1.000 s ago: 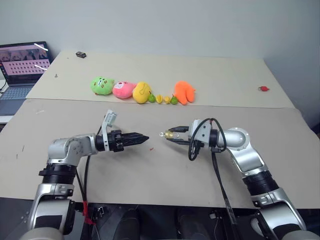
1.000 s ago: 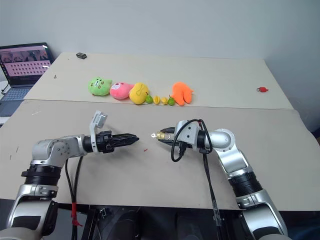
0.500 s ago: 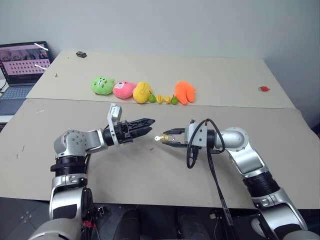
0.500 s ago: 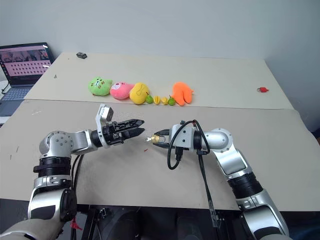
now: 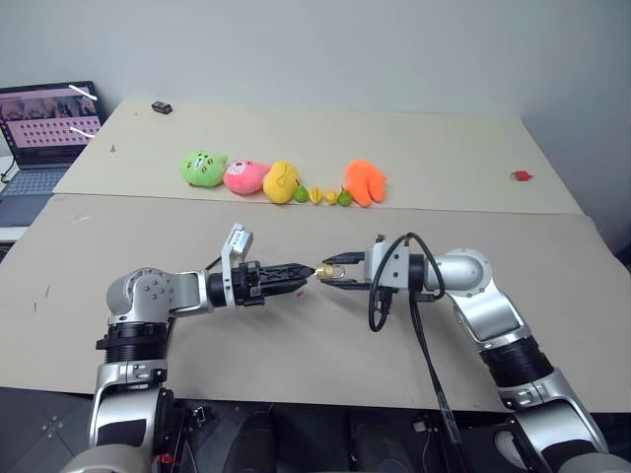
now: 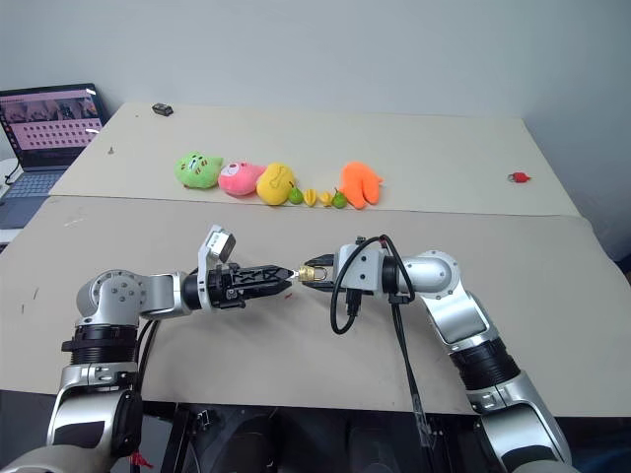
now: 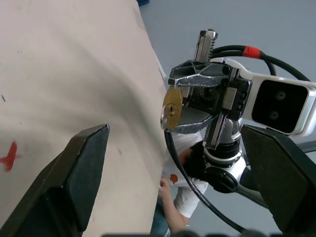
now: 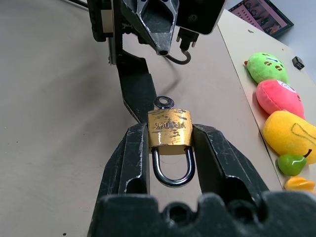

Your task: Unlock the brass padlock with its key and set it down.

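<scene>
The right gripper [image 8: 170, 148] holds the small brass padlock with a silver U-shaped shackle [image 8: 170, 128] above the beige tabletop [image 5: 296, 345], its two black fingers [image 8: 129, 158] clamped on the lock's sides and the shackle pointing back toward the wrist. A small silver key [image 8: 163, 102] sticks out of the lock's bottom. The left gripper [image 6: 279, 279] faces it, fingers spread wide, tips just beside the key end.
</scene>
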Controlling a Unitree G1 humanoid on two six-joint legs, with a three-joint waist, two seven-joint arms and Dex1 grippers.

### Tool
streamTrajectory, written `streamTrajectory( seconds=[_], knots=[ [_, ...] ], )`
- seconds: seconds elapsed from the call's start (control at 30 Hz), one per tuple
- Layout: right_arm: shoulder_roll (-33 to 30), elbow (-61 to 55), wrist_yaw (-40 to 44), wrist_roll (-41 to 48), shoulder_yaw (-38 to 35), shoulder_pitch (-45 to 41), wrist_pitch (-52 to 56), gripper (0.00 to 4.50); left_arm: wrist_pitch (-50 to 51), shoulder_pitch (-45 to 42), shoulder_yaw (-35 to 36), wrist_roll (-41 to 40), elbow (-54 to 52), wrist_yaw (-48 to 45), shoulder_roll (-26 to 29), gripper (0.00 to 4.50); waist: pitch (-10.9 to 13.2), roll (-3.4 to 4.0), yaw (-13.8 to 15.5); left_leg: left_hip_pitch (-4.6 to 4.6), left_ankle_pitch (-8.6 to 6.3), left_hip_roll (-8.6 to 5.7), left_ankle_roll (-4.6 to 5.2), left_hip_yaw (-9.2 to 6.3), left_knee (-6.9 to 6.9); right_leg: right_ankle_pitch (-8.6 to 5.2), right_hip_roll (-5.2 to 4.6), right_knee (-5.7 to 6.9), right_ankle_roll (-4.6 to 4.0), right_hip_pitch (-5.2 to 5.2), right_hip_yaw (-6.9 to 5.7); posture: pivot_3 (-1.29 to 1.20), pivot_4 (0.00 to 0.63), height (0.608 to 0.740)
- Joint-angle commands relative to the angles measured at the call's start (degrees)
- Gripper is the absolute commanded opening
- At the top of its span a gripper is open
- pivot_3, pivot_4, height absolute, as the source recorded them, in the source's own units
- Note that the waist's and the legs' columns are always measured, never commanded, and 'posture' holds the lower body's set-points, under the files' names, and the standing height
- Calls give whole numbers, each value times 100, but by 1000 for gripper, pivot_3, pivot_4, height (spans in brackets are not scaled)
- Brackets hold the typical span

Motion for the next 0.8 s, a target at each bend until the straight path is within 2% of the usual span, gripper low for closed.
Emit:
streamTrajectory(
  seconds=[0.03,0.07,0.17,0.37,0.43,0.47,0.8],
  knots=[
    [8,-204,-23,45,-25,-141,-30,896,-192,-23,18,7,5,-81,21,4500,0,0,-2,0,0,0,0,0,0,0,0,0,-1,0,0,0,150,722],
    [9,-196,-23,41,-23,-143,-36,896,-214,-32,26,13,25,-70,13,4500,0,0,-2,0,0,0,0,0,0,0,0,0,-1,0,0,0,150,722],
    [14,-245,-14,62,-19,-149,-5,896,-304,-80,85,6,80,-27,-48,3757,0,0,0,0,0,0,0,0,1,0,0,0,0,0,0,0,150,722],
    [11,-214,-10,61,-33,-181,-19,896,-354,-21,-7,-74,-131,-123,-62,1797,0,0,1,-1,0,0,0,0,0,0,0,0,0,0,0,0,150,722],
    [6,-220,-2,70,-35,-179,-14,896,-423,6,-87,-23,-225,-130,-48,888,0,0,3,-1,0,0,0,0,0,0,-1,-1,0,0,0,0,150,722],
    [4,-219,0,70,-34,-177,-14,896,-409,-1,-120,1,-203,-100,-62,681,0,0,5,-1,0,0,0,0,0,0,-1,-1,0,0,0,0,150,722],
    [39,-269,38,92,0,-225,18,896,-445,-43,-165,44,-82,-170,-97,681,0,-1,4,-1,0,0,0,0,0,0,0,-1,1,0,0,0,150,722]
  ],
)
